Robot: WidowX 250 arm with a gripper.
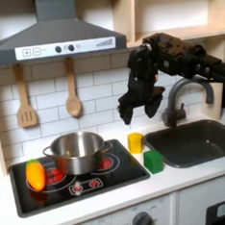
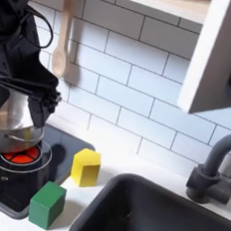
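In the first exterior view the gripper (image 1: 138,110) hangs in the air above the yellow block (image 1: 135,142), with its fingers (image 1: 127,113) spread apart and holding nothing. The yellow block stands on the white counter (image 1: 188,180), between the stove (image 1: 77,180) and the sink (image 1: 196,141), and the green block (image 1: 152,161) lies just beside it, nearer to the camera. A steel pot (image 1: 79,151) sits on a burner of the stove, and an orange and green toy (image 1: 35,175) lies at the first exterior view's left. In the second exterior view the yellow block (image 2: 86,166) stands behind the green block (image 2: 47,204), beside the sink (image 2: 168,218).
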